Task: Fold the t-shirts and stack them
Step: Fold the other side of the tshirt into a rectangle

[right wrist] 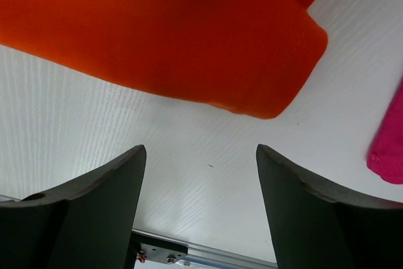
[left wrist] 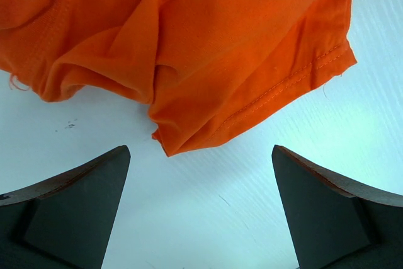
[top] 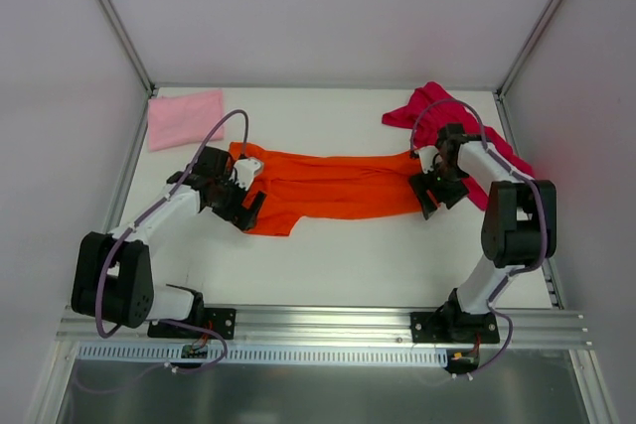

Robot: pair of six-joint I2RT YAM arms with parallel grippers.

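Top: we see the orange t-shirt (top: 333, 186) spread at centre between left gripper (top: 246, 211) and right gripper (top: 429, 194); pink t-shirt (top: 185, 118) far-left, magenta t-shirt (top: 437, 106) far-right.
Left wrist: jaws wide, empty; orange hem just ahead.
Right wrist: jaws apart, empty; orange edge ahead.

White table (top: 338, 265) w/ plain pale walls (top: 328, 7) at 9, 12 & 3 o'clock, alu rail (top: 318, 325) at 6, even light.

Table (top: 338, 265): orange t-shirt (top: 328, 186) centre, pink t-shirt (top: 185, 118) far-left, magenta t-shirt (top: 402, 116) far-right.
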